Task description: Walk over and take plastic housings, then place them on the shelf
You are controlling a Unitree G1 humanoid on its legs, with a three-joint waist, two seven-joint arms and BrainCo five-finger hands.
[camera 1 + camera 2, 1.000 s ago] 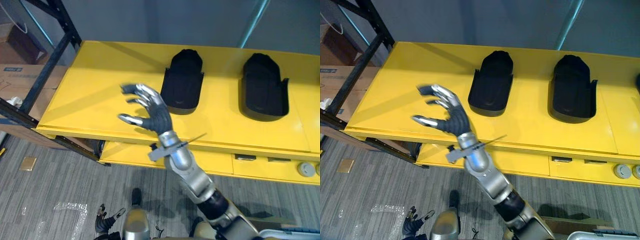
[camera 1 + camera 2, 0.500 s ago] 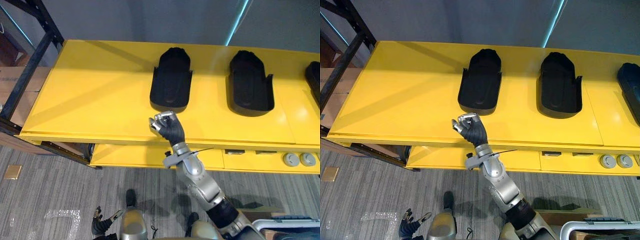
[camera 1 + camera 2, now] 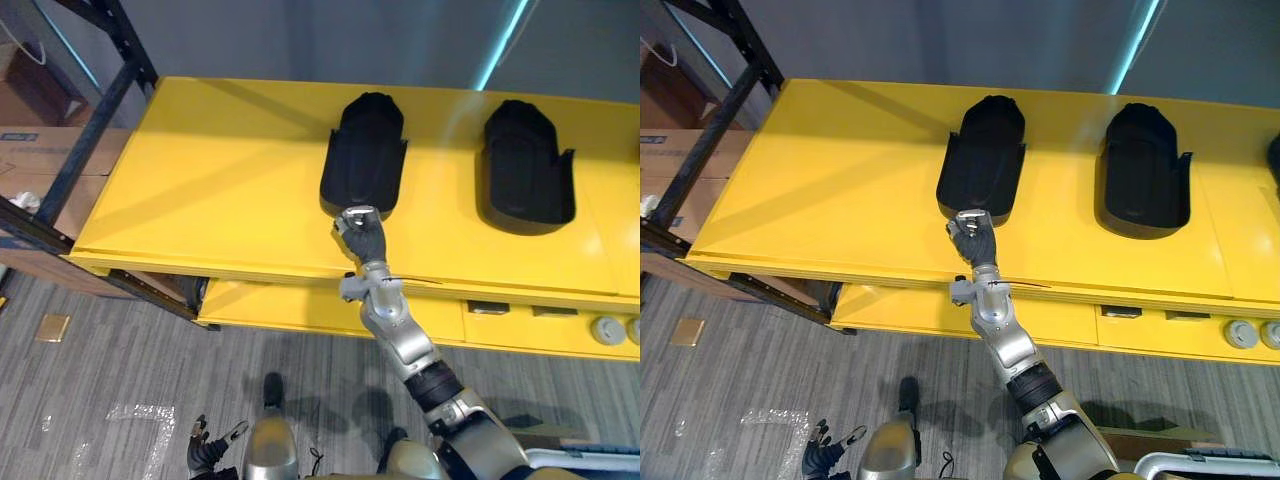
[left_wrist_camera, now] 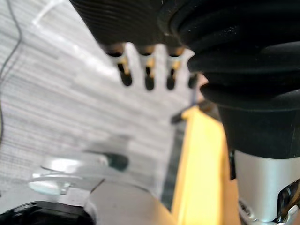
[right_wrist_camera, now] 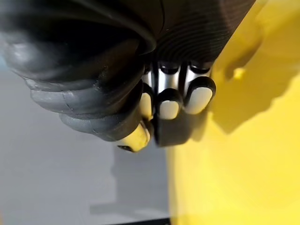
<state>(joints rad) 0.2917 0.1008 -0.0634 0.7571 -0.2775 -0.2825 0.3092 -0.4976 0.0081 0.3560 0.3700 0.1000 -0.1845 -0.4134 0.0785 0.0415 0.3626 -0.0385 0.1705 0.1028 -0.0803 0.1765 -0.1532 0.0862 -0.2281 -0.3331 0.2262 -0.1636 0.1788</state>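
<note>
Two black plastic housings lie on the yellow table (image 3: 220, 180): one near the middle (image 3: 365, 150) and one further right (image 3: 525, 170). My right hand (image 3: 362, 232) reaches up from the lower right, and its fist sits at the near end of the middle housing. In the right wrist view its fingers (image 5: 173, 101) are curled tight against the palm above the yellow surface, with nothing seen inside them. My left hand (image 4: 147, 77) hangs over the grey floor with straight fingers.
A black metal rack (image 3: 100, 110) stands at the table's left end, with cardboard boxes (image 3: 30, 150) behind it. A third dark housing (image 3: 1276, 155) shows at the right edge. Round grey discs sit on the lower yellow shelf at the right. The table's left half is bare.
My right hand went from spread fingers to a fist, and moved right and forward to the near end of the middle housing. The head camera swung about between frames.
</note>
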